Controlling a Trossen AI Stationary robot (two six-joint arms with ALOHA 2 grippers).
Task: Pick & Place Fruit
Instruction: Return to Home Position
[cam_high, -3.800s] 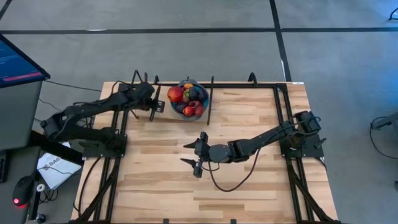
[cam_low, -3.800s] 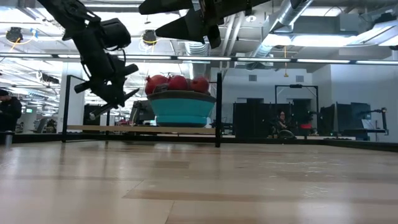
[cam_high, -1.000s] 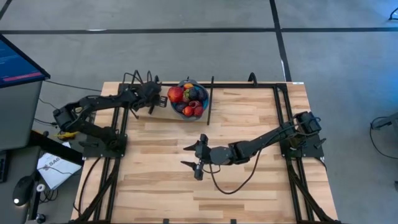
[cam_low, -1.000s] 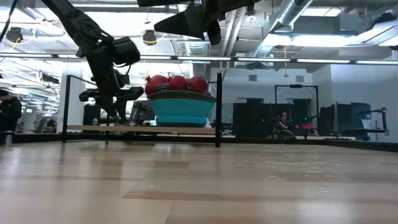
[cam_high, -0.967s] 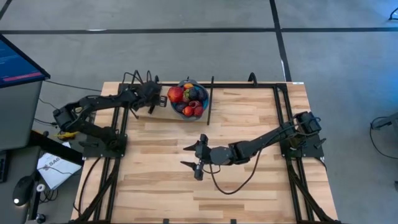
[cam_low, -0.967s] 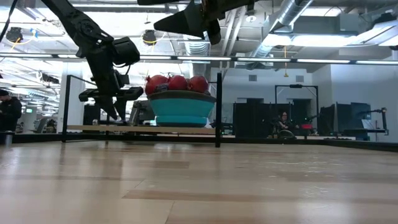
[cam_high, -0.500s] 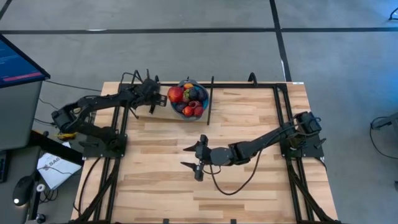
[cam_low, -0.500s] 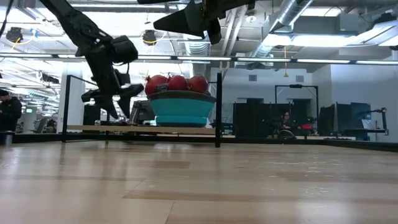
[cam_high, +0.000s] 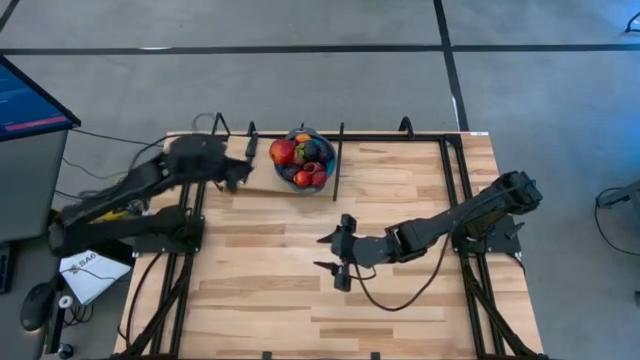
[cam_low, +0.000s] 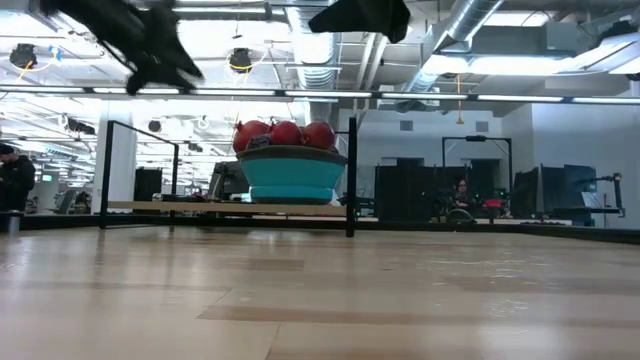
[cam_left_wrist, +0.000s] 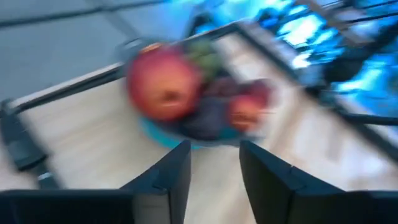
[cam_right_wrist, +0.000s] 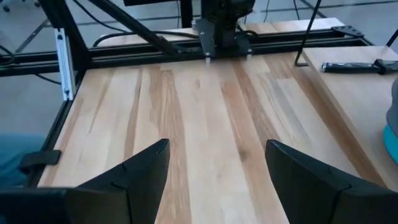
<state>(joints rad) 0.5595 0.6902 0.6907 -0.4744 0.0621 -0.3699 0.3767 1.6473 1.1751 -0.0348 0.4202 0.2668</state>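
The fruit (cam_high: 301, 158) lies heaped in a round blue bowl (cam_high: 331, 165) by the table's far edge: red, dark purple, orange and greenish pieces. In the low view the red pieces (cam_low: 285, 133) rise above the bowl's rim (cam_low: 290, 160). My left gripper (cam_high: 240, 172) hangs to the left of the bowl, high above the table, open and empty. Its blurred wrist view shows the fruit (cam_left_wrist: 165, 87) past the fingers. My right gripper (cam_high: 335, 256) hovers over the table's middle, partly open and empty.
A black-handled knife (cam_right_wrist: 357, 66) lies on the wood near the bowl. A black metal frame (cam_high: 440, 140) runs along the table's far edge and both sides. Bare wood (cam_high: 300, 310) stretches from the middle to the near edge.
My left gripper has risen fast from beside the bowl to high above the table, drawing a little toward the near-left; it is blurred by the motion. My right gripper has shifted a little toward the table's right edge. The fruit and the bowl have stayed put.
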